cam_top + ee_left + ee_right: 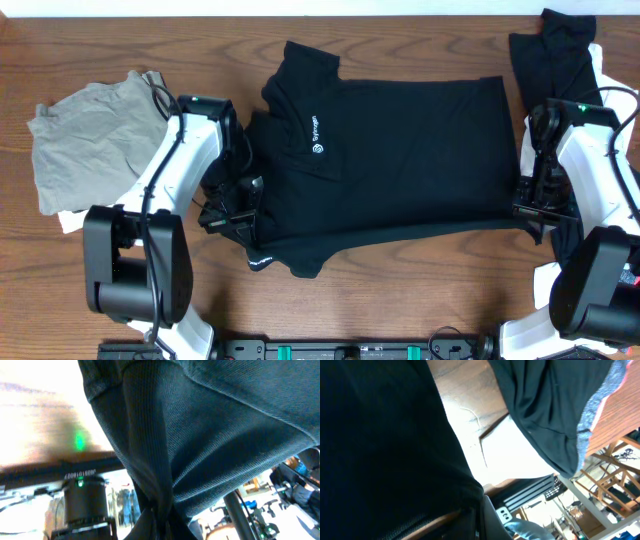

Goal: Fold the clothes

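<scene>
The left end effector [232,213] is pressed together on a gathered fold of the black shirt [400,150] at its left, collar-side edge. In the left wrist view its tips are hidden under bunched, finely ribbed knit [225,425] that narrows to a pinch at the bottom of the picture. The right end effector [540,212] is likewise closed on the shirt's near right hem corner. In the right wrist view the grip point is lost in dark fabric [380,435] filling the left half. The shirt lies across the middle of the wooden tabletop [400,300], its near edge lifted by both grippers, with its small white logo [316,150] facing up and one sleeve crumpled at the near left. An olive-grey garment [90,135] lies rumpled at the far left, with a white piece [68,220] showing only as a corner beneath it. At the far right a black garment [550,55] is cut off by the picture's edge. White material [600,62] beside it is largely covered by the arm and cannot be identified.
</scene>
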{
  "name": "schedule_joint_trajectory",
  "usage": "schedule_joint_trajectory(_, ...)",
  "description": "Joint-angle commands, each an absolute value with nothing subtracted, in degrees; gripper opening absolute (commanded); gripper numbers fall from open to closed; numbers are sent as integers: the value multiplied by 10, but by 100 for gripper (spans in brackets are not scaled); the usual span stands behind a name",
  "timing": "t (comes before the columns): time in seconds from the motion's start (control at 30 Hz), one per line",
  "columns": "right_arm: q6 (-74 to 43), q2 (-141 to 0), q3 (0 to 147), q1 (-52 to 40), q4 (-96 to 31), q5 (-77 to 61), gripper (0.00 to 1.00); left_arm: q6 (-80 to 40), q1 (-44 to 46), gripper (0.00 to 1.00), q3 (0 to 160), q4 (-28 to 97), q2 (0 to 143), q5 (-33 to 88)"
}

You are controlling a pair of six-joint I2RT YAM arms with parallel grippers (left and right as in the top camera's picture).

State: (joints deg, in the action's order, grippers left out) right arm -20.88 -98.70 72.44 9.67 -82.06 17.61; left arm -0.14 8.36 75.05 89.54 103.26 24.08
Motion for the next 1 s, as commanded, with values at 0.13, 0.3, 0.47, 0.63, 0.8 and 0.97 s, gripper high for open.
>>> schedule_joint_trajectory(0.13,-238,-974,653,116,-777,197,1,-29,82,6,730,876,993,204)
schedule_joint_trajectory(0.3,-248,-974,636,126,-767,195,1,-60,82,6,730,873,990,181)
schedule_joint_trajectory(0.47,-248,-973,636,127,-741,194,1,-78,82,6,730,797,988,188)
schedule_joint_trajectory(0.63,-224,-974,636,127,-676,170,1,-96,82,6,730,697,988,208)
schedule_joint_trajectory(0.8,-190,-974,636,127,-606,125,2,-96,82,6,730,636,988,268)
schedule_joint_trajectory(0.97,-179,-974,636,127,-560,110,1,-95,82,6,731,597,988,342)
